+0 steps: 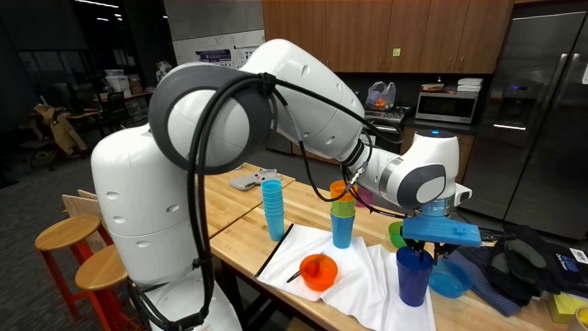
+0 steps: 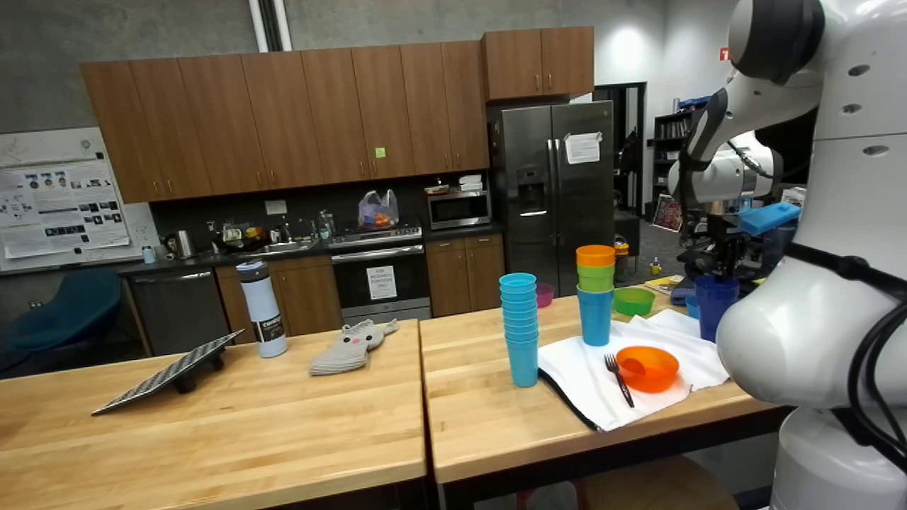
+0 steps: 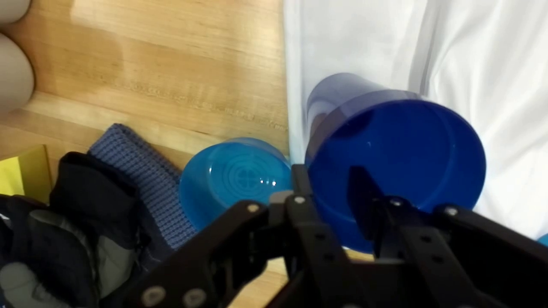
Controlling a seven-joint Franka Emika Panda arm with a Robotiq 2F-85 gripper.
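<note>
Dark blue cup stands upright on white cloth, lower right, gripper spread astride its rim, unpinched; whether gripping or backing off is left, can't tell.

One cup is placed on the cloth, and at its rim the gripper is positioned. In an exterior view, a bowl and a fork are laid to the cup's left; to its right, another bowl is placed.

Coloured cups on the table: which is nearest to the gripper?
The dark blue cup: the gripper straddles its rim; the turquoise stack and multicoloured stack stand farther away.
</note>
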